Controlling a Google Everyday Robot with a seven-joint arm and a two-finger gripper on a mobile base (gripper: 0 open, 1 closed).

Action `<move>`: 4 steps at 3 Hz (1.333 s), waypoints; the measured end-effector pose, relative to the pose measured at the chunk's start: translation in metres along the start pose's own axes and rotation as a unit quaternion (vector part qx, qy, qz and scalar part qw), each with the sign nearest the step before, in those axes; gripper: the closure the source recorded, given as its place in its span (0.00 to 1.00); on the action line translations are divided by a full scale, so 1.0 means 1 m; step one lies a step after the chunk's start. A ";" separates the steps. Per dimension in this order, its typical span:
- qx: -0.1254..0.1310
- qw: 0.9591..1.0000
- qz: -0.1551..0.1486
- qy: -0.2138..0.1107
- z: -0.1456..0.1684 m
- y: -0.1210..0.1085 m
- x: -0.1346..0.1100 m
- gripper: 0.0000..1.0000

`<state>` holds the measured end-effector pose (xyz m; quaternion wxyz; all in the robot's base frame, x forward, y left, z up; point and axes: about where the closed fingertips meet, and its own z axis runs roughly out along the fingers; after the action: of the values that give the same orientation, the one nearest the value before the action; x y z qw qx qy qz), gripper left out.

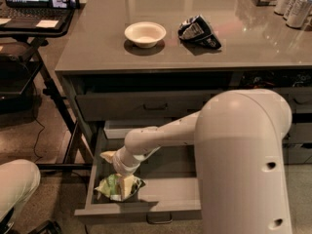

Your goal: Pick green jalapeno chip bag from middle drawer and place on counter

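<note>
The green jalapeno chip bag (118, 187) lies crumpled in the front left corner of the open middle drawer (161, 209). My gripper (117, 170) reaches down into the drawer from the right, directly over the bag. It is open, with one cream finger (107, 156) pointing left above the bag and the other touching the bag's top. The counter (195, 57) is the glossy grey-brown top above the drawers.
A white bowl (145, 33) and a black-and-white snack bag (197, 31) sit on the counter, with cans (295, 4) at the far right. A black desk with a laptop (34, 4) stands at the left. My large white arm housing (243, 165) blocks the drawer's right side.
</note>
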<state>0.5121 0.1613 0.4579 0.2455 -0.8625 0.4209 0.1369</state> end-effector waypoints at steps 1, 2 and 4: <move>-0.017 0.999 0.032 0.011 0.012 0.003 0.013 0.00; -0.028 0.998 0.055 0.015 0.025 0.006 0.026 0.00; -0.047 0.996 0.074 0.009 0.054 0.011 0.044 0.00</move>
<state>0.5289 0.1555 0.3893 0.1902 -0.8405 0.4790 0.1670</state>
